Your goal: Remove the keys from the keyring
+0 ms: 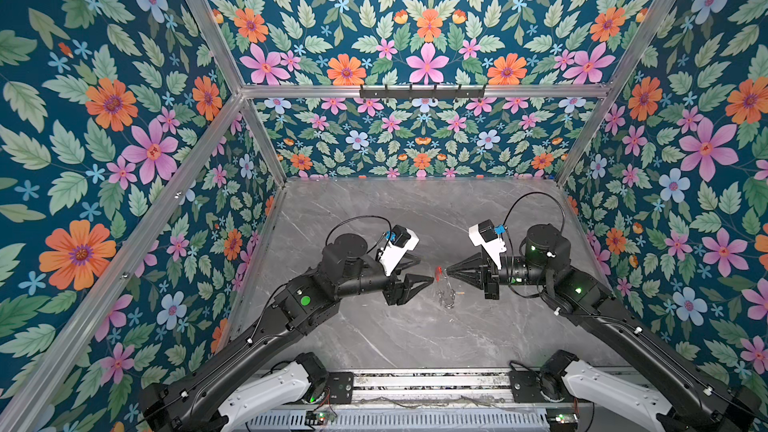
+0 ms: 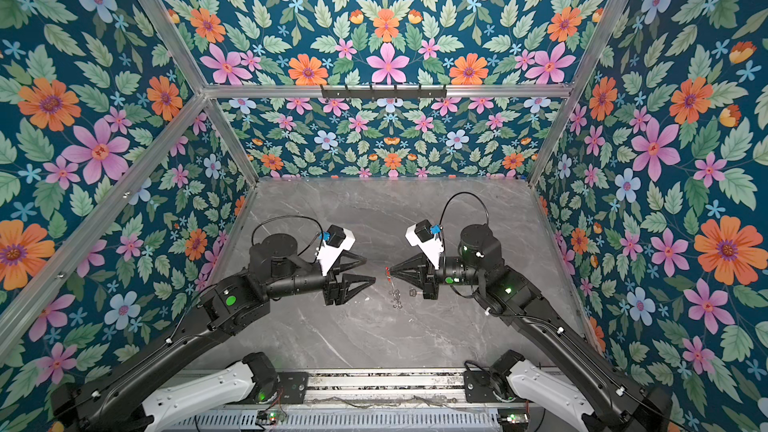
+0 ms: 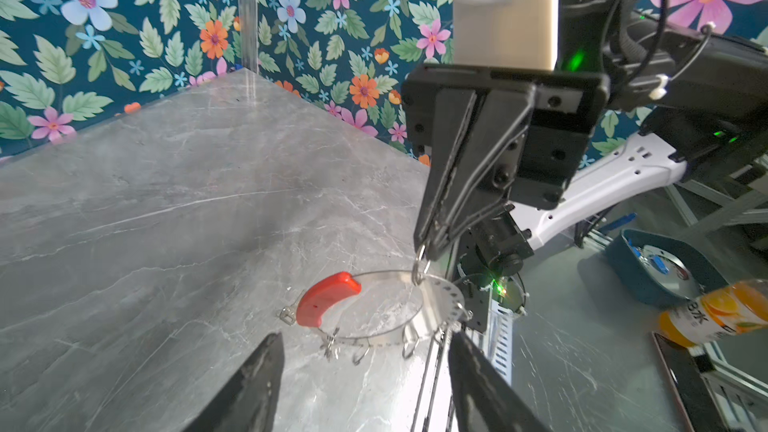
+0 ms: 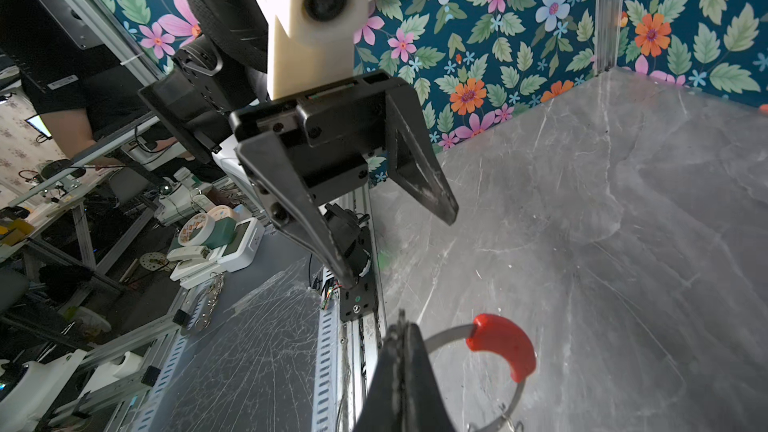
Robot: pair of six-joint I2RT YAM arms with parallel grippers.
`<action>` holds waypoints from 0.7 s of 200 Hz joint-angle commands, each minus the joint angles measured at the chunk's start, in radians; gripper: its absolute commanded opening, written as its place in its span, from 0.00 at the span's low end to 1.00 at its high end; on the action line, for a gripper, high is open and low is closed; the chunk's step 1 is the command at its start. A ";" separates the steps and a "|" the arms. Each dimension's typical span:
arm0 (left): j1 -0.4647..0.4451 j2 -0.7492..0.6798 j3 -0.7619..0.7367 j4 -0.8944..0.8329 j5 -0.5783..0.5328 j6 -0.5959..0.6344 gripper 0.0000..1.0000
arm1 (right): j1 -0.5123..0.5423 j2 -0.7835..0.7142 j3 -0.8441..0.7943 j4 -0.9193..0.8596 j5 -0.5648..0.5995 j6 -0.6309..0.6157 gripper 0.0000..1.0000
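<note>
Grey-metal and red-sleeved, the one keyring (image 3: 328, 299) is held over the table (image 3: 166, 201), mid-scene, by the closed right gripper (image 3: 426, 247); the left gripper (image 1: 424, 271) is spread wide, empty, just left of it. Tiny keys (image 3: 330, 346), too small to be counted, are seen on its rim, so removal is judged unfinished.

In both top views the keyring (image 1: 437, 271), a thin grey hoop, hangs edge-on over the mid-desk (image 1: 374, 326), red sleeve at 12 o'clock, tiny silvery keys (image 1: 447, 300) dangling at 6 o'clock.

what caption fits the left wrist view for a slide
Shut right hand holds the red-sleeved keyring by a small rim loop; the open left hand faces it.
</note>
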 commanded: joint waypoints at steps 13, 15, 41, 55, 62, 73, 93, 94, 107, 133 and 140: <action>0.001 -0.018 -0.041 0.141 -0.081 -0.053 0.69 | 0.007 0.009 -0.016 0.038 0.016 0.022 0.00; 0.001 -0.020 -0.043 0.144 -0.082 -0.054 0.69 | 0.009 0.010 -0.015 0.038 0.017 0.022 0.00; 0.001 -0.051 -0.100 0.205 -0.100 -0.079 0.71 | 0.040 0.027 -0.029 0.059 0.043 0.025 0.00; 0.000 -0.075 -0.146 0.260 -0.088 -0.099 0.74 | 0.052 0.034 -0.038 0.085 0.062 0.036 0.00; 0.000 -0.082 -0.163 0.280 -0.079 -0.107 0.75 | 0.055 0.042 -0.038 0.094 0.064 0.040 0.00; -0.001 -0.082 -0.176 0.289 -0.071 -0.113 0.75 | 0.061 0.051 -0.037 0.103 0.069 0.047 0.00; 0.000 -0.074 -0.191 0.290 -0.045 -0.125 0.75 | 0.078 0.053 -0.037 0.120 0.105 0.055 0.00; -0.001 -0.074 -0.193 0.290 -0.044 -0.126 0.75 | 0.079 0.053 -0.037 0.120 0.108 0.055 0.00; -0.001 -0.071 -0.212 0.302 -0.033 -0.142 0.75 | 0.085 0.053 -0.037 0.135 0.136 0.069 0.00; -0.001 -0.072 -0.239 0.323 -0.035 -0.161 0.75 | 0.096 0.059 -0.026 0.148 0.179 0.084 0.00; -0.001 -0.073 -0.242 0.322 -0.036 -0.163 0.76 | 0.104 0.063 -0.022 0.147 0.192 0.085 0.00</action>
